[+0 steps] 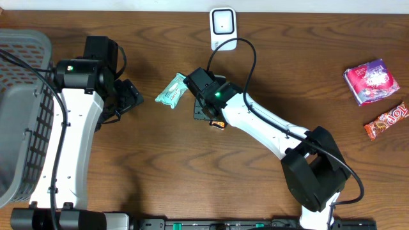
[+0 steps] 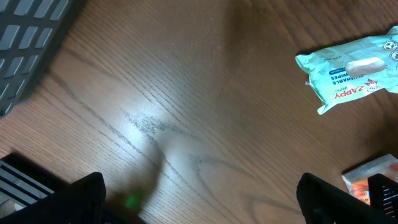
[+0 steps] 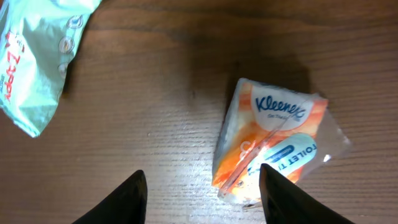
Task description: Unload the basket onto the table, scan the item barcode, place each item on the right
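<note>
An orange and white Kleenex tissue pack [image 3: 267, 137] lies flat on the wooden table. My right gripper [image 3: 202, 199] hangs just above it, open. Its right finger [image 3: 286, 199] overlaps the pack's lower edge and the left finger stands over bare wood, so nothing is gripped. From overhead, only an orange corner of the pack [image 1: 218, 124] shows beneath the right gripper [image 1: 208, 107]. A teal wipes packet [image 1: 171, 91] lies just to its left, also seen as the wipes packet [image 2: 351, 68] and the wipes packet [image 3: 31, 56]. The white scanner [image 1: 222, 24] stands at the table's back edge. My left gripper [image 2: 199, 199] is wide open over bare table.
A grey plastic basket [image 1: 19, 57] fills the far left. A red and purple snack bag [image 1: 372, 81] and an orange candy bar [image 1: 387, 121] lie at the far right. The right arm's own black cable [image 1: 249, 57] loops over it.
</note>
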Available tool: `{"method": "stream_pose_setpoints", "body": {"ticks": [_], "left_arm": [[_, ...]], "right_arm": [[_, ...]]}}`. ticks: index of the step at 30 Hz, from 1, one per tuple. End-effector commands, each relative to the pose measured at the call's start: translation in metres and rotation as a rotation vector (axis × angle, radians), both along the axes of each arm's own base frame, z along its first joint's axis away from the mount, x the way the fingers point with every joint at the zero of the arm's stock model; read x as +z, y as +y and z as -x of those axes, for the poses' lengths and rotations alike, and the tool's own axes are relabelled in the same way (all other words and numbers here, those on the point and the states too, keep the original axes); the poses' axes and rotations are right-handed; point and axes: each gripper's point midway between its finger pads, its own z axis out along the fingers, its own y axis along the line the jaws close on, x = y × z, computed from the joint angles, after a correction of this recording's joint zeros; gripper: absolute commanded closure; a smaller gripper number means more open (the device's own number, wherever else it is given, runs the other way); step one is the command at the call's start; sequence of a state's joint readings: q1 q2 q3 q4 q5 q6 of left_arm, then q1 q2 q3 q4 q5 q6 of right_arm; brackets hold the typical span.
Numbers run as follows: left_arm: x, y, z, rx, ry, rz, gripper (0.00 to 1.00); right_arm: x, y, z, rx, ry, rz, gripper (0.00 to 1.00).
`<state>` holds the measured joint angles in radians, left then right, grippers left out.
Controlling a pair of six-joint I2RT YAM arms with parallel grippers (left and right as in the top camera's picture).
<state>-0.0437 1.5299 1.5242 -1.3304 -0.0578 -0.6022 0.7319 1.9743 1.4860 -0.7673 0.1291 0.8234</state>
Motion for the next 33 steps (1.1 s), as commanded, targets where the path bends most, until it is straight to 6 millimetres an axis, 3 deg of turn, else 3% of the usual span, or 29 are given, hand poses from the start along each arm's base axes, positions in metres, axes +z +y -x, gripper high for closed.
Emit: {"method": "stream_pose_setpoints", "body": {"ticks": [1,6,14,16,19,23,25,28,30,33], "left_arm": [[-0.001,0.001,0.002,0.000,0.008,-0.006,0.03],[-0.001,0.001,0.002,0.000,0.008,-0.006,0.02],[-0.001,0.001,0.002,0.000,0.008,-0.006,0.02],[-0.001,0.001,0.002,0.000,0.008,-0.006,0.02],[-0.001,0.001,0.002,0.000,0.008,-0.006,0.02],[-0.001,0.001,0.002,0.000,0.008,-0.006,0.02],[-0.001,0.001,0.002,0.000,0.008,-0.006,0.02],[-0.001,0.001,0.002,0.000,0.008,-0.006,0.02],[-0.001,0.001,0.002,0.000,0.008,-0.006,0.02],[-0.001,0.001,0.002,0.000,0.008,-0.006,0.02]], "right_arm": [[-0.004,-0.013,-0.006,-0.067,-0.039,0.057,0.49],[-0.013,-0.030,-0.008,-0.139,-0.073,0.114,0.48],[-0.048,-0.018,-0.001,-0.103,-0.082,0.022,0.47],[-0.054,-0.019,0.002,-0.101,-0.082,0.023,0.51],[-0.057,-0.023,0.005,-0.069,-0.073,0.047,0.65],[-0.045,-0.035,0.006,-0.065,-0.047,0.079,0.92],[-0.035,-0.037,0.006,-0.049,-0.038,0.069,0.99],[-0.020,-0.026,0.009,0.073,-0.021,0.016,0.99],[-0.007,-0.019,0.021,0.179,0.030,-0.058,0.97],[-0.004,-0.024,0.034,0.209,0.099,-0.084,0.95]]}}
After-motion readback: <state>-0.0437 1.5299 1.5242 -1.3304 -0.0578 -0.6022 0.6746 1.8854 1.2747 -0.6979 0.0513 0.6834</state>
